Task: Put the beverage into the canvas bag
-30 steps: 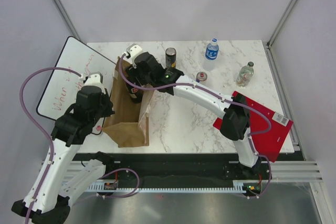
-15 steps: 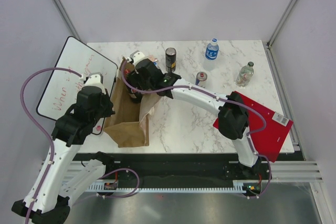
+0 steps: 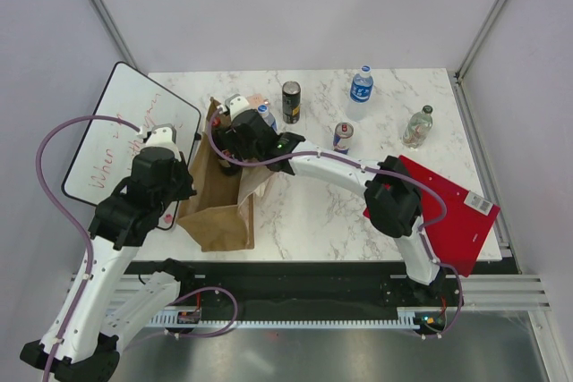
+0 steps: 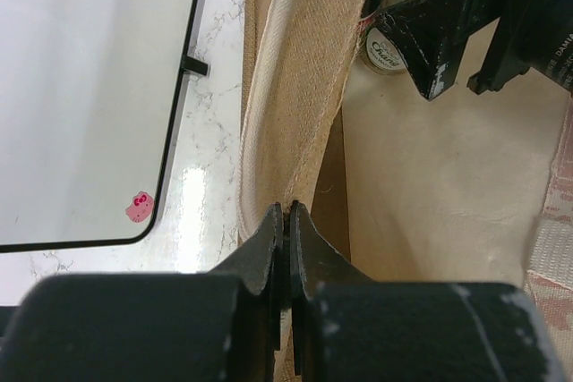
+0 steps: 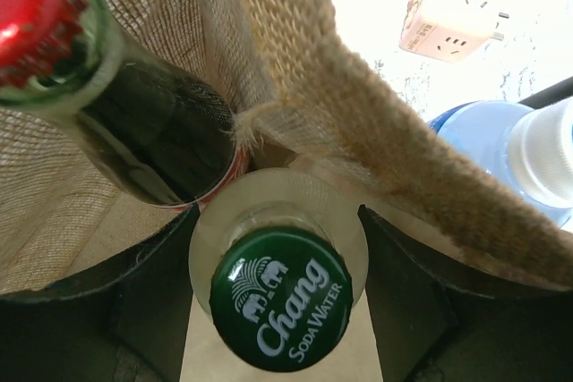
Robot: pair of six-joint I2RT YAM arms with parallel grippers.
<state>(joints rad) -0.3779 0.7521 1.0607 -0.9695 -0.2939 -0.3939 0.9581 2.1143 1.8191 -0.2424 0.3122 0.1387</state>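
Observation:
The tan canvas bag [image 3: 219,212] stands open at the table's left. My left gripper [image 3: 185,187] is shut on the bag's rim by its cream strap [image 4: 300,87] and holds the mouth open. My right gripper [image 3: 231,143] is down inside the bag mouth, shut on a glass bottle with a green Chang cap [image 5: 280,310]. A pale round Chang disc shows in the left wrist view [image 4: 383,49], left of the black fingers [image 4: 439,20]. A dark bottle with a red cap [image 5: 134,123] leans inside the bag beside it. The bag's woven wall [image 5: 295,60] is close behind.
Just outside the bag are a blue water bottle [image 5: 501,158] and a white power adapter [image 5: 452,20]. A whiteboard [image 3: 116,131] lies left of the bag. A dark can [image 3: 291,100], another blue bottle [image 3: 361,84], a small can [image 3: 343,136], a clear bottle [image 3: 417,127] and a red board [image 3: 448,212] are to the right.
My right gripper has moved down with the bottle, deeper into the bag mouth. A blue bottle behind it has come into sight. The left arm has not moved.

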